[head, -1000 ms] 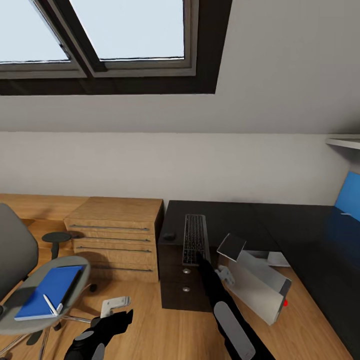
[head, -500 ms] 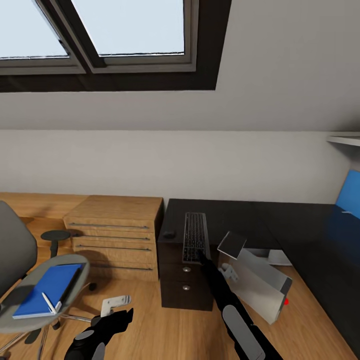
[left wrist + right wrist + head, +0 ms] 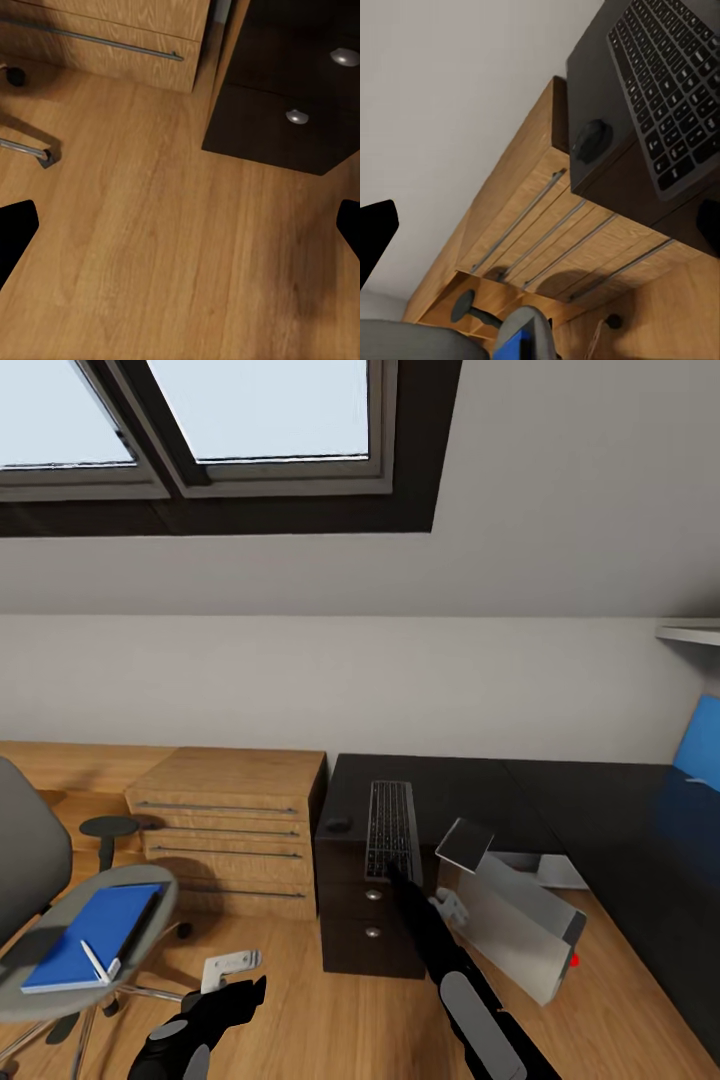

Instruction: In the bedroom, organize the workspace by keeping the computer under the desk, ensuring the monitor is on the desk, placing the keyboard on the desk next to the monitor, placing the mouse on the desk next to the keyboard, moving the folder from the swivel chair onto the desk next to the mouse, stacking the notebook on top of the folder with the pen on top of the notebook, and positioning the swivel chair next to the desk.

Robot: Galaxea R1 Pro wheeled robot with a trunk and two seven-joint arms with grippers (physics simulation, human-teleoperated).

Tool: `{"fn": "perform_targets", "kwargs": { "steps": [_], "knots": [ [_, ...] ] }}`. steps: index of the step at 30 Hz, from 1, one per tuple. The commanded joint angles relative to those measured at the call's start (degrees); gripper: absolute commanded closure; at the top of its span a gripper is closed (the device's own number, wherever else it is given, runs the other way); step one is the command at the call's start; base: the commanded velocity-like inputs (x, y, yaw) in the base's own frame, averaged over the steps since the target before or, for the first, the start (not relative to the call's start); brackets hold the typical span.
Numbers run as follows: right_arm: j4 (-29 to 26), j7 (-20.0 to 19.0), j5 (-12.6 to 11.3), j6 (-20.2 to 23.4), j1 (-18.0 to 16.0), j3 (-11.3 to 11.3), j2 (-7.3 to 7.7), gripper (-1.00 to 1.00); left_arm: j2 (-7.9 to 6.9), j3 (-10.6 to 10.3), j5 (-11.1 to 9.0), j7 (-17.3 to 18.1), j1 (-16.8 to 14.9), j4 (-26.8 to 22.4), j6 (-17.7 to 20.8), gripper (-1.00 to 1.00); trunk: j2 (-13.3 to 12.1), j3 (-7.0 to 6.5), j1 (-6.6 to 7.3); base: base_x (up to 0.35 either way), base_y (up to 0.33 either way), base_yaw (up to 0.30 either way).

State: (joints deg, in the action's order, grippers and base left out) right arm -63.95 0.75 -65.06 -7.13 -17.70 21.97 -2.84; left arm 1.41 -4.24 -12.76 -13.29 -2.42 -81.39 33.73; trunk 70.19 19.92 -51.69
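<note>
**Keyboard and mouse on the shiny black desk**

The desk (image 3: pixel 470 785) has a smooth, shiny black top and dark drawers with round silver knobs. A flat grey keyboard (image 3: pixel 391 828) lies on it, with a small round mouse (image 3: pixel 338 824) just beside. The boxy grey computer (image 3: pixel 520 925) leans on the wood floor. A flat blue folder (image 3: pixel 85 938) lies on the soft grey chair (image 3: pixel 60 920). The right gripper (image 3: pixel 388 870) is at the keyboard's near end, and the left gripper (image 3: pixel 232 972) hangs over the floor; both have their fingers wide apart.
</note>
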Motion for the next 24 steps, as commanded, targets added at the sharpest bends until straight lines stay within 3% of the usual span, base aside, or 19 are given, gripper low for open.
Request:
{"fn": "perform_targets", "kwargs": {
  "steps": [1, 9, 24],
  "knots": [
    [0.0, 0.1, -0.5, -0.5, -0.1, 0.1, 0.03, -1.00, -0.01, -0.1, -0.6, -0.5, 0.0, -0.1, 0.2, -1.00, 0.5, 0.25, -0.23, 0.000, 0.000, 0.000],
    [0.9, 0.4, -0.2, -0.7, -0.1, 0.0, 0.13, -1.00, -0.01, -0.1, -0.6, -0.5, 0.0, -0.1, 0.2, -1.00, 3.7, 1.69, -1.99, 0.000, 0.000, 0.000],
    [7.9, 0.2, -0.3, -0.5, -0.1, -0.2, 0.00, -1.00, 0.06, -0.1, -0.7, -0.5, 0.0, 0.0, 0.2, -1.00, 9.7, 4.38, -5.28, 0.000, 0.000, 0.000]
  ]
}}
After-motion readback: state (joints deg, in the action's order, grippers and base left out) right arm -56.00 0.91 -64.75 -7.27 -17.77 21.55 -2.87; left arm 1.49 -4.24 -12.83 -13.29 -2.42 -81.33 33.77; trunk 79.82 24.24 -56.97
